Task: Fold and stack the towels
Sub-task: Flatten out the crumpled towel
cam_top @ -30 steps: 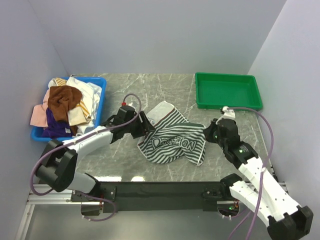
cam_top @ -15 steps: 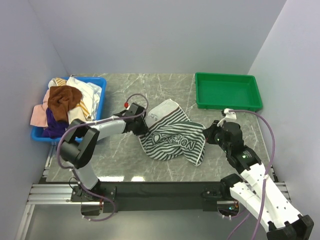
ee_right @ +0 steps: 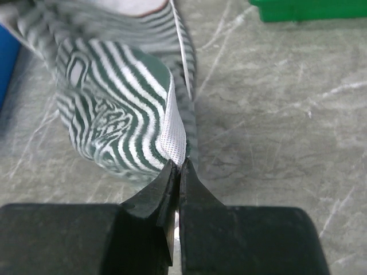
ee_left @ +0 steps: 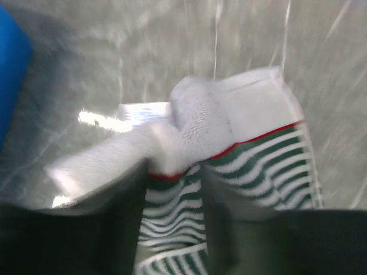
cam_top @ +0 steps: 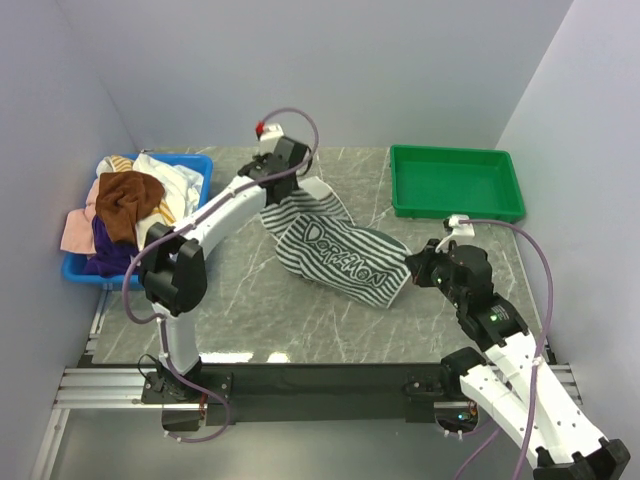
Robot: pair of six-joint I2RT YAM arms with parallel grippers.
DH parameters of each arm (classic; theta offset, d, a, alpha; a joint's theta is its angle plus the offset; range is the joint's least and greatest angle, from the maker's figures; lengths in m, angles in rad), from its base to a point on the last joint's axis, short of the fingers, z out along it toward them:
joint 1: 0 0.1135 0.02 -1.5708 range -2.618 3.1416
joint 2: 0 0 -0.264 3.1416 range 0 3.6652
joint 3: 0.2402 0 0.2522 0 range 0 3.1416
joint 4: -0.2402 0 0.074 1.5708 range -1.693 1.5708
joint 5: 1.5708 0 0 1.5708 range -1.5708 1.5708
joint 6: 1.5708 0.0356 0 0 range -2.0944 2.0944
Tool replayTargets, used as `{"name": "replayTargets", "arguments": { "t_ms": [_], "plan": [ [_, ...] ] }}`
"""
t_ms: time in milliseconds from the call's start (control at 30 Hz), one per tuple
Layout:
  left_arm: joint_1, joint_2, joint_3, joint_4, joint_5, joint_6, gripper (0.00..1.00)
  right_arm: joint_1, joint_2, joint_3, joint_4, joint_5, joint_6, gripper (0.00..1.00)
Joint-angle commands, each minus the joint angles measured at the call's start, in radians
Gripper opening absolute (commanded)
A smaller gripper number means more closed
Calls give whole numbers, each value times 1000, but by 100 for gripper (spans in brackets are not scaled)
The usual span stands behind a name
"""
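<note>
- One striped towel [cam_top: 340, 255], green and white with lettering, is spread between both arms over the surface [cam_top: 240, 300], with its far corner raised.
- The left tool [cam_top: 283, 182] is open at that far corner. The cloth is bunched there, so a bite may slip if the pull gets stronger.
- The right tool [cam_top: 415, 268] has its jaws pressed together on only the thin white edge, so this corner could escape.
- If one corner drops, the towel would probably collapse in wrinkles and the fold come out crooked.
- The other towels [cam_top: 130, 200] lie in the blue bin [cam_top: 200, 165], well apart.
</note>
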Motion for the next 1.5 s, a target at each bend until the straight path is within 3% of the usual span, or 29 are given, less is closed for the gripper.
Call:
{"name": "replayTargets", "arguments": {
  "t_ms": [0, 100, 200, 467, 600, 733, 900, 1200, 1367, 1467],
  "plan": [
    [40, 20, 106, -53, -177, 143, 54, -4, -17, 45, 69, -99, -50, 0],
    [76, 41, 146, -125, -141, 97, 80, -2, 10, 53, 81, -214, -76, 0],
    [74, -43, 21, -56, -81, 60, 95, 7, 33, 59, 95, -296, -105, 0],
    [76, -179, -301, 50, 165, -59, 90, 144, 122, 94, 78, -429, -196, 0],
    [93, -92, -299, 65, 217, -70, 87, 248, 162, 113, 43, -425, -230, 0],
    [134, 25, -213, 62, 226, -72, 85, 288, 167, 122, 9, -456, -253, 0],
    [166, 215, 11, -10, 208, -33, 85, 323, 210, 188, -136, -446, -300, 0],
    [248, 481, 379, -81, 272, 11, 84, 447, 211, 217, -178, -583, -354, 0],
    [289, 582, 617, -93, 312, 46, 85, 568, 361, 257, -222, -606, -363, 0],
    [320, 538, 614, -46, 350, 43, 85, 664, 495, 307, -291, -537, -405, 0]
  ]
}}
